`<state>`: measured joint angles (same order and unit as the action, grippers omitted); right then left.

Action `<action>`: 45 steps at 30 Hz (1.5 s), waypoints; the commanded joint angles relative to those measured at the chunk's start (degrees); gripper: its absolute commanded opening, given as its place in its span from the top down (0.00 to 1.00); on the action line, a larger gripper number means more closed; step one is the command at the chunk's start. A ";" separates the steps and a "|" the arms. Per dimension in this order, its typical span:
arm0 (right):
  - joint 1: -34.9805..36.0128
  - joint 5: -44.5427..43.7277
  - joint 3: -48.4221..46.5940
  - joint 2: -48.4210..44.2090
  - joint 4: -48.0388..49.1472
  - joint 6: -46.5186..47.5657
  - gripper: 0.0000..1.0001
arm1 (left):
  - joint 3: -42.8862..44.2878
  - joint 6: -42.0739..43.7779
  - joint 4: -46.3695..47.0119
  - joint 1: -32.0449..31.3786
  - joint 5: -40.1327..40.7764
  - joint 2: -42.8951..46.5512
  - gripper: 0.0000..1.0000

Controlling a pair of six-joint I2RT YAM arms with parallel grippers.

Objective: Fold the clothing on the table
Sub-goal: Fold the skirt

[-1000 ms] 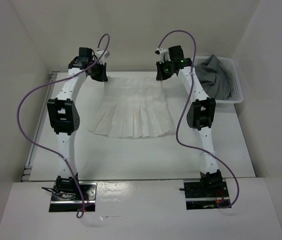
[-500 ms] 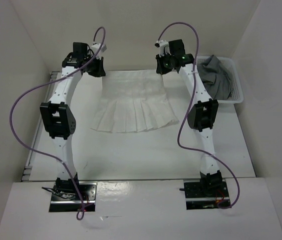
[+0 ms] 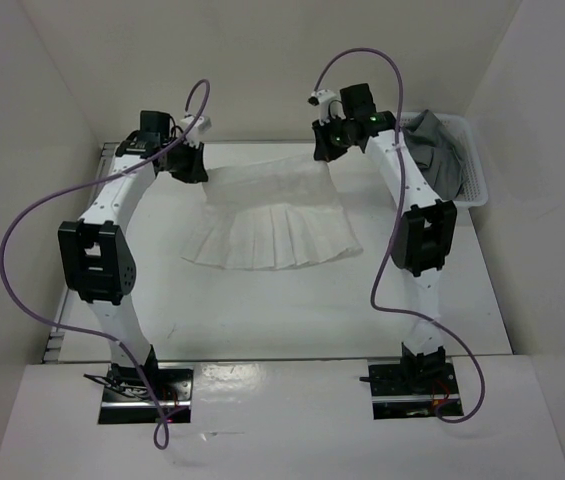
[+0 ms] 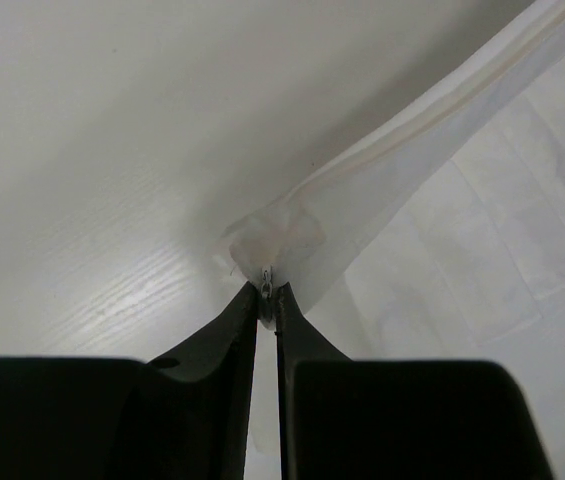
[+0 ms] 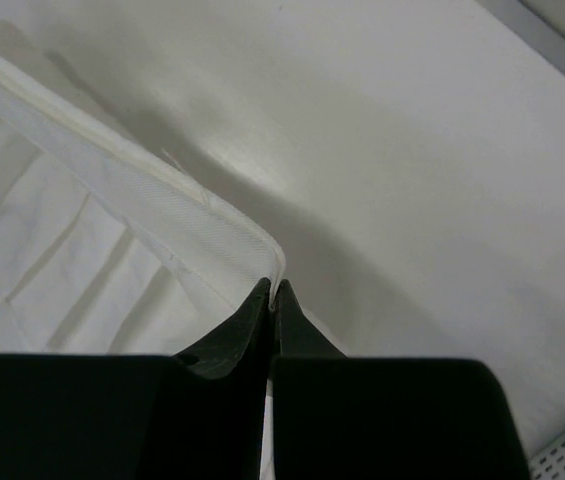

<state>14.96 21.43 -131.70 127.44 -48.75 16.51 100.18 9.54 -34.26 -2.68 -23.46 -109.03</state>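
So in the last second both arms swing their elbows outward, and we keep the skirt (image 3: 274, 225) pulled tight along its top edge. The left gripper (image 3: 189, 163) slides out to the left and a little back toward the bases. The right gripper (image 3: 326, 143) rises a little. The waistband (image 5: 142, 172) still runs pretty much straight between them.

Both grippers are clamped on the skirt. In the left wrist view a small bunched corner of fabric is pinched between the nearly closed fingertips. In the right wrist view the tips are squeezed fully together on the end of the band.

The skirt sits mid-table toward the far side. Its top edge is lifted off the table (image 3: 262, 310), and the pleats and hem (image 3: 272, 262) are fanned flat on the surface. The hem is roughly where it was.

Our read is that this is the stretch-it-out step and no fold is made yet. With the band taut and level, we'd guess the next move is laying it back down flat.

One worry is the left pinch, which is only a tiny wad of thin fabric and could slip. The grey garment (image 3: 430, 150) in the basket (image 3: 474, 175) stays out of it.
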 commanded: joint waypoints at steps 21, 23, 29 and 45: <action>2.44 -2.28 41.16 -32.59 -1.08 15.74 1.00 | -15.35 10.75 -7.91 3.03 1.77 17.62 1.00; 2.96 -1.57 41.95 -33.39 -3.10 16.27 1.00 | -16.50 13.03 -9.76 2.50 0.27 19.64 1.00; 4.81 -0.52 43.80 -34.01 -10.91 20.31 1.00 | -19.67 20.68 -21.61 0.66 -1.94 23.51 1.00; 8.33 -7.79 43.38 -27.16 0.22 18.64 1.00 | -17.32 18.86 -15.76 -0.40 4.74 17.12 1.00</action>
<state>23.46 18.98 -86.13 97.84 -54.61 35.64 78.96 29.63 -54.19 -3.20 -20.12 -87.70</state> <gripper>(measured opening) 0.008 0.001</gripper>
